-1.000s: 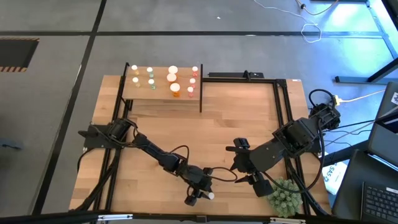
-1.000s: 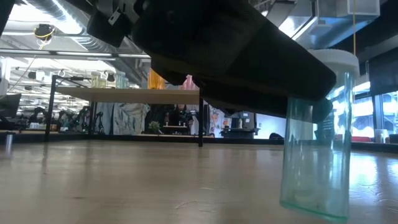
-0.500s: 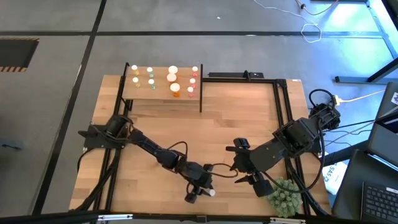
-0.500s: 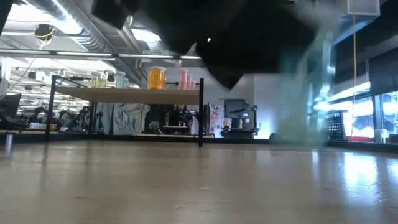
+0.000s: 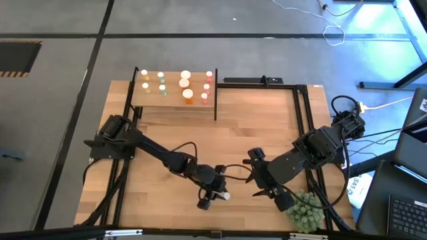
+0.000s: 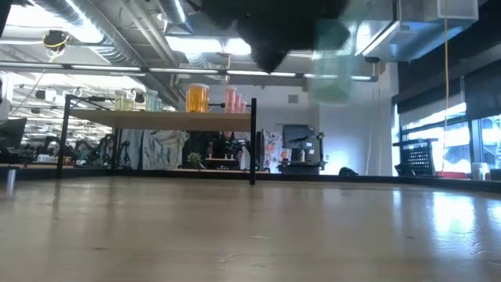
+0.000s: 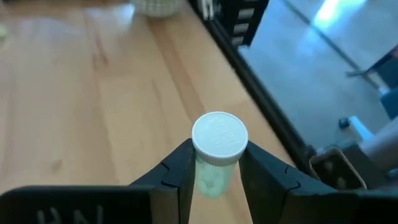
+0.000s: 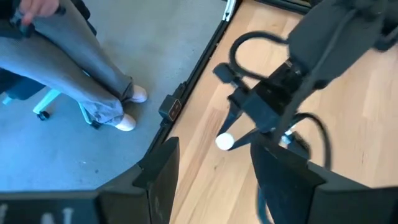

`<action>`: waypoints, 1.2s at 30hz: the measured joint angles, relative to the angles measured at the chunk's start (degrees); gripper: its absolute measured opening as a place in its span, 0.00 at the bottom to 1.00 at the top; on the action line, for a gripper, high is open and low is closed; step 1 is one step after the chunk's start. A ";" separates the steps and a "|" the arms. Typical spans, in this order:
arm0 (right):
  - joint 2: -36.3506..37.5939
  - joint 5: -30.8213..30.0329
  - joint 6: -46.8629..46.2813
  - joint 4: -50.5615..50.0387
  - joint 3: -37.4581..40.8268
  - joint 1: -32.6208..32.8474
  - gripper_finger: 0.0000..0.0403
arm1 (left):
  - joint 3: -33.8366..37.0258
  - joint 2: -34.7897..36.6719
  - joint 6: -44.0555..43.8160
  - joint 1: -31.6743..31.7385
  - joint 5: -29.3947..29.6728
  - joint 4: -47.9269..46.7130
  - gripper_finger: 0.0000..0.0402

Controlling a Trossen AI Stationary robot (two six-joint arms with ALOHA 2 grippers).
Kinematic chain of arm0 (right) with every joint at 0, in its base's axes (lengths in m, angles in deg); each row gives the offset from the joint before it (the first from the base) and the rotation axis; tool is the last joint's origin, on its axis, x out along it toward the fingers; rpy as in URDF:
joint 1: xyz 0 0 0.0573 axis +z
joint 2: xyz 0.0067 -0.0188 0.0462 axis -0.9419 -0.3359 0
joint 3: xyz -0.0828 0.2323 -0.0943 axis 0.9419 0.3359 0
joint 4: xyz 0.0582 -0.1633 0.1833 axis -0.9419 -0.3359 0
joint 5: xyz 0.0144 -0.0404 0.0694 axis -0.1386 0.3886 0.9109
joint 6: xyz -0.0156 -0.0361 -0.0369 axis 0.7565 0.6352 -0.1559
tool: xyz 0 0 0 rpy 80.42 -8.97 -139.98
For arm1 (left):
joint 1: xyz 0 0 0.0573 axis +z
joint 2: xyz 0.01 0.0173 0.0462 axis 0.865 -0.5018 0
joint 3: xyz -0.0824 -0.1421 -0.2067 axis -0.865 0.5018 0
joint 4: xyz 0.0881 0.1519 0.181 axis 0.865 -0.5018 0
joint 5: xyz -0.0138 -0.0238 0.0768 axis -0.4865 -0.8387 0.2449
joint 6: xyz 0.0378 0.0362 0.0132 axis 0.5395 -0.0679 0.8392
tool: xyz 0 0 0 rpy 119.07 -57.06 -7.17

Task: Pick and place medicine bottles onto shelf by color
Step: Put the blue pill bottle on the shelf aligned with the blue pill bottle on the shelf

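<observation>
A pale green medicine bottle (image 7: 214, 155) with a white cap is clamped between the fingers of the left tool (image 5: 212, 197), held clear above the bench (image 5: 253, 127) near its front edge. The right tool (image 5: 261, 181) hangs nearby, fingers apart and apparently empty. More bottles stand on the shelf (image 5: 175, 101).

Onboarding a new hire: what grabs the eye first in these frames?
The left gripper, near the table's front edge, clamps a pale green bottle with a white cap, lifted off the wood. Next, the shelf at the back left, already carrying rows of bottles. The right gripper waits open beside a spiky green plant ball.
</observation>
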State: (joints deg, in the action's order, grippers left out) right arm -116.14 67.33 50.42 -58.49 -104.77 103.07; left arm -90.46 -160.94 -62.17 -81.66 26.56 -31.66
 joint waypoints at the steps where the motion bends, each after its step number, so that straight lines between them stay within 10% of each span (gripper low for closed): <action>1: 0.00 0.00 0.09 0.01 0.00 -0.01 0.50 | 0.20 0.93 -0.02 0.04 0.00 -1.23 0.27; 16: 0.00 -0.80 -0.85 0.66 0.00 -0.27 0.50 | 0.06 10.27 -0.63 1.05 8.00 -13.80 0.27; 36: 0.77 -37.66 -16.48 -5.82 0.00 6.23 0.50 | 0.06 18.84 -5.53 5.02 17.97 -27.18 0.27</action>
State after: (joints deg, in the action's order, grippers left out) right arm -115.36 29.67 33.95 -64.30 -104.77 109.29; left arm -90.40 -142.11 -67.70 -76.63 44.53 -58.84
